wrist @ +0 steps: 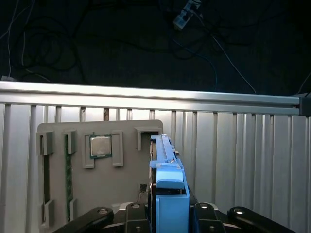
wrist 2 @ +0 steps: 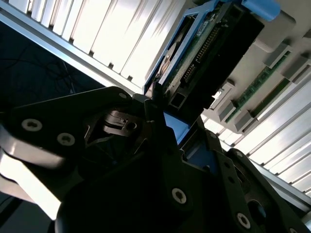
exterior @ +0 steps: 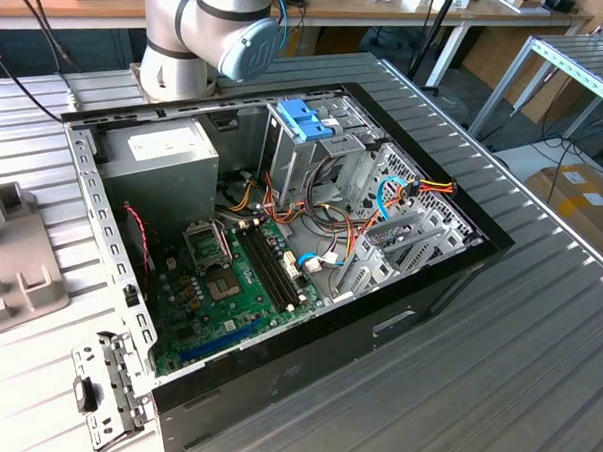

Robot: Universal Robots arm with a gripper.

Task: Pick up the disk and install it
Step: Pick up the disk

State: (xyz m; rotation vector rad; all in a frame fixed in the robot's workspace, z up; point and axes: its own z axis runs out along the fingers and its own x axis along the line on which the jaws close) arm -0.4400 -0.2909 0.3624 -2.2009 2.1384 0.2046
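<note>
We see the gripper [wrist: 169, 214] clamping the disk [wrist: 170, 180] in both wrist views; the exterior view's centre shows the computer case [exterior: 402, 321].

Pincer [wrist: 167, 216] clamping disk [wrist: 168, 187], grey tray [wrist: 97, 194] behind

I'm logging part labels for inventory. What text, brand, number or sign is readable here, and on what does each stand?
None of the print can be read.
Label on the power supply: print too small to read.
Labels on the cardboard box: too small to read.
Processor chip: markings too faint to read.
The disk: seen edge-on, no legible print.
</note>
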